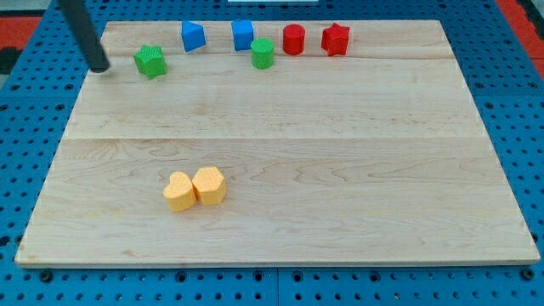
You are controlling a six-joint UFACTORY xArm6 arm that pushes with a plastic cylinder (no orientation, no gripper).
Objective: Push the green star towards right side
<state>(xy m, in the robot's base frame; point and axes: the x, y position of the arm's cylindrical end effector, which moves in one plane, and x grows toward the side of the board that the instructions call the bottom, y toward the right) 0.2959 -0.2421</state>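
The green star (pixel 150 61) lies near the board's top left corner. My tip (pixel 100 66) is at the board's left edge, a short way to the left of the green star and apart from it. The dark rod rises from the tip toward the view's top left.
Along the top edge stand a blue block (pixel 193 36), a blue cube (pixel 243 35), a green cylinder (pixel 263 53), a red cylinder (pixel 293 39) and a red star (pixel 336 39). Two touching yellow blocks (pixel 195 189), the left one heart-shaped, lie at lower left. The wooden board (pixel 340 170) rests on blue pegboard.
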